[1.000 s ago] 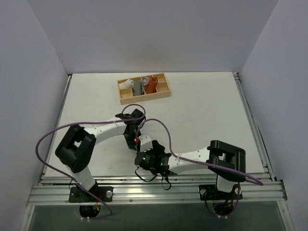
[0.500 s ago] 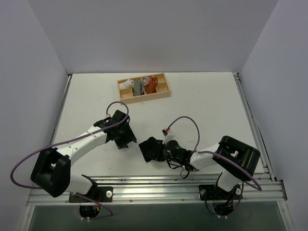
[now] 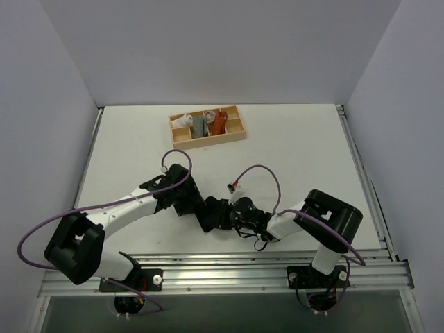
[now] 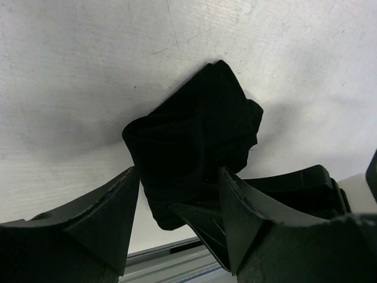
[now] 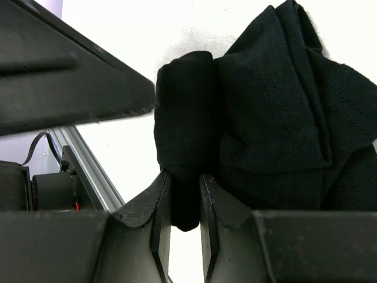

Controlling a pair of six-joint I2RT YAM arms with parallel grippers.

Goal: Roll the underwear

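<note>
Near the front edge of the desk [image 3: 298,159], the underwear [image 4: 194,141] lies bunched in a loose, half-wound black bundle. The right hand [image 5: 183,177] pinches one thick fold of it between narrow jaws; the left hand [image 4: 179,172] straddles the bundle, jaws wide, gripping nothing. Rolling seems midway: the shape is lumpy, no tidy cylinder. Next, the left hand likely needs to close on the free side and tuck it round while the right anchors the core
</note>
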